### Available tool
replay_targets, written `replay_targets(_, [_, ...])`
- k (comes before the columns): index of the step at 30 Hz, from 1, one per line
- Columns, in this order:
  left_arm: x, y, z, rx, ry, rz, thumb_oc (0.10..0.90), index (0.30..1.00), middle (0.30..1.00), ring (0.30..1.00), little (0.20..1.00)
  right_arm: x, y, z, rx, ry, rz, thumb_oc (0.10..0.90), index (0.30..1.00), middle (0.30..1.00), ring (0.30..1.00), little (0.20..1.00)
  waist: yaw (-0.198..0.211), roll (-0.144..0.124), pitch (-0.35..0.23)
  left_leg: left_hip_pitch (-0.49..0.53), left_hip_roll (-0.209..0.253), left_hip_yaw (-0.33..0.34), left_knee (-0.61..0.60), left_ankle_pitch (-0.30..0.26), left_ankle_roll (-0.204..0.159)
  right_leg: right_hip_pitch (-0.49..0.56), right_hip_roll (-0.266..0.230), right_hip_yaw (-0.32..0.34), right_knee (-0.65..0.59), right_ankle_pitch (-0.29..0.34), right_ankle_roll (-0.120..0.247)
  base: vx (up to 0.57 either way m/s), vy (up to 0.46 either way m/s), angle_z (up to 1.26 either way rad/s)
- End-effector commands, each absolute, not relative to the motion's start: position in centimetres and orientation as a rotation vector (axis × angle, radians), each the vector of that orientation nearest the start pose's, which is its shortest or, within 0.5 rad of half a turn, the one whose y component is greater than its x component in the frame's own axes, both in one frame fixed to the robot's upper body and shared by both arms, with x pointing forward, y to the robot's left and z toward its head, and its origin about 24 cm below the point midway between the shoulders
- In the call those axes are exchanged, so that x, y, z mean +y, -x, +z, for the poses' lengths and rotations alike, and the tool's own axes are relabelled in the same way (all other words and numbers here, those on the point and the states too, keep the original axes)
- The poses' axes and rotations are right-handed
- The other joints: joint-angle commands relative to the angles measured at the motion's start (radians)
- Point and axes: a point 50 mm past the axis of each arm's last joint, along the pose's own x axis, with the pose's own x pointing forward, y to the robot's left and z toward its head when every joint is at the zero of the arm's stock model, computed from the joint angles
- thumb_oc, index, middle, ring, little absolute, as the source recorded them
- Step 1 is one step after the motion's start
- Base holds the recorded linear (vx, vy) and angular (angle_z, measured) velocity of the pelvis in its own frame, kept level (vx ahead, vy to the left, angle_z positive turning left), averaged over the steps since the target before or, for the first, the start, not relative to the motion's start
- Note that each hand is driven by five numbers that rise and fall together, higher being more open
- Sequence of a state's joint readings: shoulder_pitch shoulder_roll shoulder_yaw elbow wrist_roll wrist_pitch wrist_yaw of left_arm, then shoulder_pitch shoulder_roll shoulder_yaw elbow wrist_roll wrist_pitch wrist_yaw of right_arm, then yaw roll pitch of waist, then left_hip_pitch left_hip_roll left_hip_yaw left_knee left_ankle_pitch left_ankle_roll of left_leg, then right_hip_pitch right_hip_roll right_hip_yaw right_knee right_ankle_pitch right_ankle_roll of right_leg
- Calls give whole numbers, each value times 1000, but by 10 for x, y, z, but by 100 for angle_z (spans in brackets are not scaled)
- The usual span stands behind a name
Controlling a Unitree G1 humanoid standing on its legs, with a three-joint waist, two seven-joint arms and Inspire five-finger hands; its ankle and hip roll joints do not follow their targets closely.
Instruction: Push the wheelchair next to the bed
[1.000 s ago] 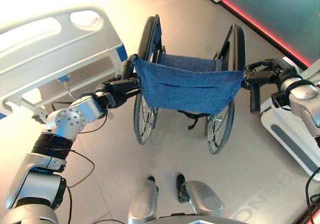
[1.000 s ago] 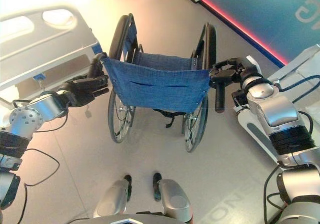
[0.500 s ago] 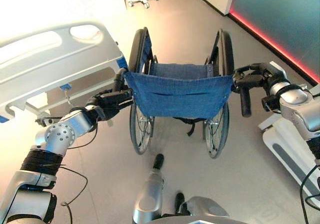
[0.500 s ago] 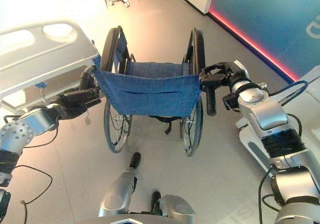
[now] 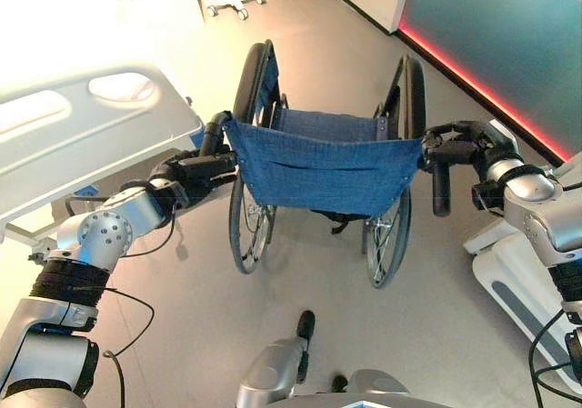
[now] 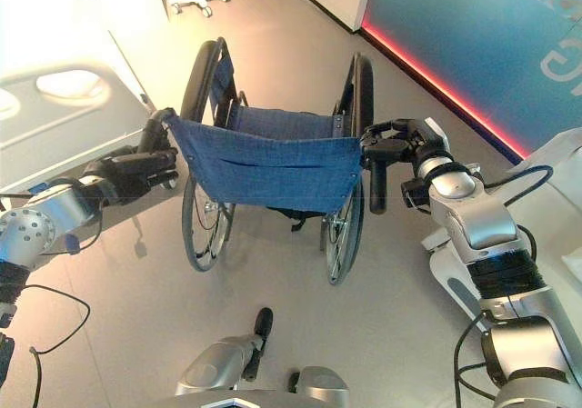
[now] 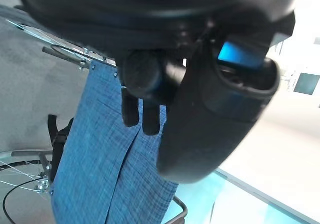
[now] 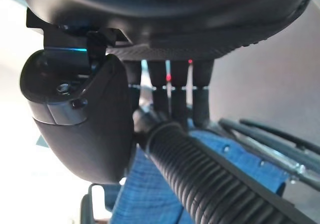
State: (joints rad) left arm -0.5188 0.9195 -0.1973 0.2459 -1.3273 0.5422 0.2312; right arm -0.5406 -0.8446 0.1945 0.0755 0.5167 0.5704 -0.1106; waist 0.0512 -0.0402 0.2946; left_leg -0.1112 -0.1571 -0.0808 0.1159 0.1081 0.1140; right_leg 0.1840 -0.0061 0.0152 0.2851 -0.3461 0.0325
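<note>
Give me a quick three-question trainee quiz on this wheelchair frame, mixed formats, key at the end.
1. True or false: the bed stands on the robot's right of the wheelchair.
2. What does the right hand grip? A) a wheel rim B) the right push handle C) the blue seat back
3. Fill in: the left hand is at the wheelchair's left push ____.

Key: 1 false, the bed is on the robot's left. 2 B. 3 handle.
</note>
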Motion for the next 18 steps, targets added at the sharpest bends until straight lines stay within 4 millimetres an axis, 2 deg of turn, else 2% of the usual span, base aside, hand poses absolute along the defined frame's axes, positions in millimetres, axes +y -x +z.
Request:
replay_targets(1, [257,-330,233,31,319,-97,400,300,300,300,300,-227,-312,141,179,408,106,400,300,300,300,300,-3,35,-159,-48,24,0,105,-82,-63,-69,18,-15,113,287,45,166,66,2])
replay_targets(3, [254,-330,233,34,316,-100,400,300,300,300,300,-226,-311,139,175,407,106,400,300,300,300,300,-8,35,-160,-35,18,4,100,-90,-53,-89,19,-12,170,319,57,148,60,-2])
replay_targets(6, [256,-330,234,35,322,-77,400,300,300,300,300,-221,-311,138,167,408,128,400,300,300,300,300,-22,43,-143,17,14,21,103,-122,-33,-191,1,-44,354,360,85,193,80,-9])
replay_targets(8, [256,-330,232,43,329,-55,400,300,300,300,300,-219,-312,137,169,413,134,400,300,300,300,300,-34,46,-130,41,11,26,117,-135,-36,-236,11,-49,301,334,69,193,26,-29])
replay_targets(10, [255,-331,229,50,336,-44,400,300,300,300,300,-221,-312,138,173,420,131,400,300,300,300,300,-45,44,-121,68,3,21,130,-149,-48,-242,10,-63,184,321,56,217,-26,-21])
replay_targets(11, [256,-331,228,46,347,-39,400,300,300,300,300,-223,-312,141,170,427,125,400,300,300,300,300,-55,44,-110,102,-5,8,135,-167,-54,-242,-4,-73,82,328,52,248,-72,4])
replay_targets(13, [254,-334,224,26,361,-39,400,300,300,300,300,-227,-312,145,154,429,107,400,300,300,300,300,-83,34,-84,151,-23,-5,149,-223,-56,-297,-20,-57,-50,394,70,266,-119,15])
replay_targets(16, [251,-337,219,15,354,-39,400,300,300,300,300,-235,-313,149,139,420,82,400,300,300,300,300,-124,10,-61,200,-46,-22,200,-307,-52,-365,-32,10,-233,511,119,331,-145,47])
replay_targets(18, [250,-336,219,7,350,-35,400,300,300,300,300,-237,-313,153,133,416,80,400,300,300,300,300,-134,7,-52,225,-37,-28,220,-336,-51,-386,-37,23,-261,542,128,355,-160,66])
